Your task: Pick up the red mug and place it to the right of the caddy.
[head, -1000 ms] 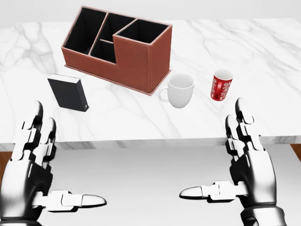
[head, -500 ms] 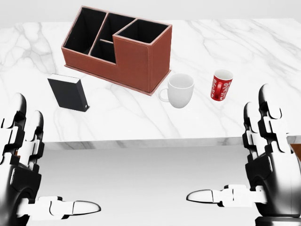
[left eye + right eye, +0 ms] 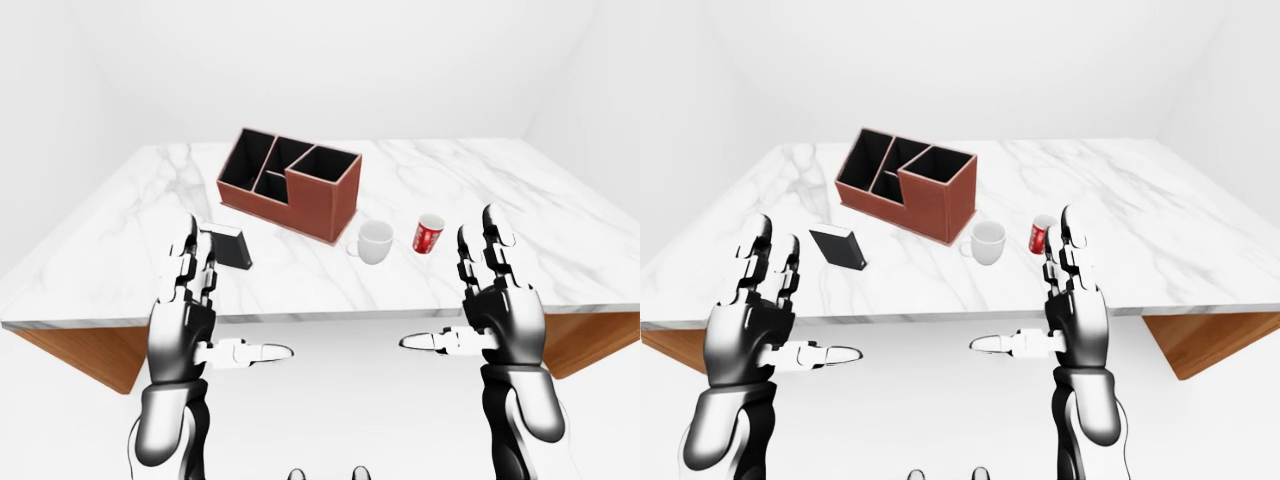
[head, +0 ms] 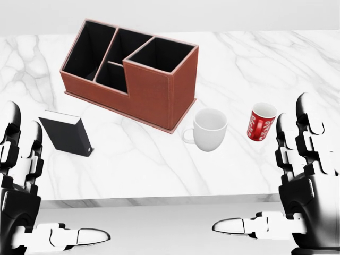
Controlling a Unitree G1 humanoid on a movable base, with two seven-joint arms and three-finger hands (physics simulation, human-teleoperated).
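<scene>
Table: a white marble table (image 4: pixel 265 58) with a brown side under its top, in a plain white room
Caddy: a brown box (image 4: pixel 130 71) with black spaces inside, standing on the table, toward the top left of the head view; its tall part is at its right end
Red mug: a small red mug (image 4: pixel 261 121) with white marks, standing up on the table; it is to the right of the caddy and a bit lower in the head view, well apart from it
White mug: a bigger white mug (image 4: pixel 209 129) stands between the caddy and the red mug, near the caddy's corner, with its handle to the left
Black box: a small black box (image 4: pixel 66 133) stands on the table, below the caddy's left end in the head view
Left hand: the left hand (image 3: pixel 187 322) is open, fingers up and thumb out to the side; it holds nothing and is near the table's near edge
Right hand: the right hand (image 4: pixel 304 183) is open too, fingers up, thumb pointing left; it is just to the right of the red mug in the head view and is not touching it
</scene>
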